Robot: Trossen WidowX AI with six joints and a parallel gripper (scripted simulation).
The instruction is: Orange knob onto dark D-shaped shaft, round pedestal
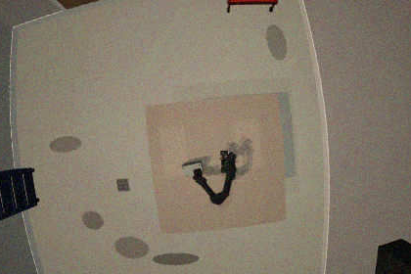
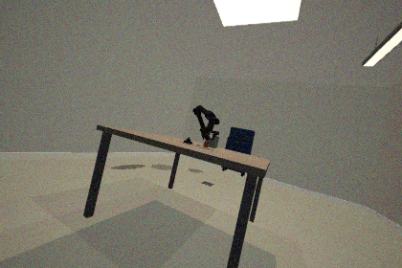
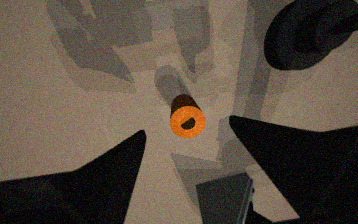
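Note:
The orange knob (image 3: pixel 187 132) (image 2: pixel 207 144) stands upright on the table, its top facing the wrist camera. Its dark hole shows, with the straight edge toward the top left of the wrist view. My gripper (image 3: pixel 187 126) is open and empty. Its fingertips are on either side of the knob in the wrist view, with gaps on both sides, and seem to be above it. The dark round pedestal (image 3: pixel 279 50) (image 2: pixel 188 141) is at the wrist view's top right, partly cut off. Its dark shaft is hard to separate from it, and its flat side cannot be made out.
A grey box (image 3: pixel 222 197) (image 1: pixel 193 169) stands near the knob, at the bottom of the wrist view. The arm (image 1: pixel 218 198) bends over the tabletop (image 1: pixel 252 207) (image 2: pixel 145 137). A blue chair (image 2: pixel 240 141) stands behind the table. Shadows cross the surface around the knob.

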